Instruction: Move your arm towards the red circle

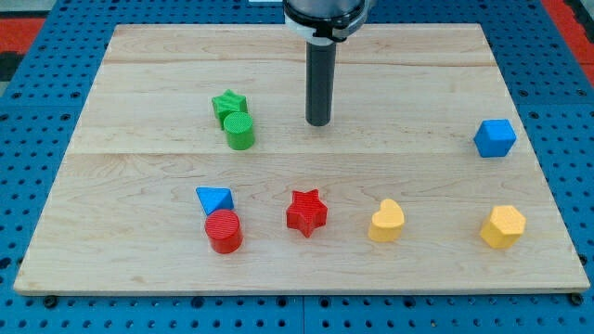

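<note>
The red circle lies near the view's bottom left of the wooden board, touching the blue triangle just above it. My tip stands on the board at the upper middle, well up and to the right of the red circle. It touches no block. The nearest blocks to the tip are the green circle and the green star to its left.
A red star lies right of the red circle. A yellow heart and a yellow hexagon lie along the bottom right. A blue cube sits at the right edge.
</note>
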`<control>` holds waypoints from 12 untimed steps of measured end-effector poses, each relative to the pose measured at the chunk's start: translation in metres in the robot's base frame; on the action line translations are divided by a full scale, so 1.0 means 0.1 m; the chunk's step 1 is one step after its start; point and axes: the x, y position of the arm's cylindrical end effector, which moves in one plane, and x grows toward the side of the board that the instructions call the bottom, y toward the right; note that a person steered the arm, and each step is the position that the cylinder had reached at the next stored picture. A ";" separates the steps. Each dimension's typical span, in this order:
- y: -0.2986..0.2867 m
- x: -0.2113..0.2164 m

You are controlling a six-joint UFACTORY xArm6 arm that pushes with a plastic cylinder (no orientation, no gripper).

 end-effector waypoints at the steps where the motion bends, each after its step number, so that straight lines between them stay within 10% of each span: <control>1: -0.01 0.09; 12: -1.92 1.60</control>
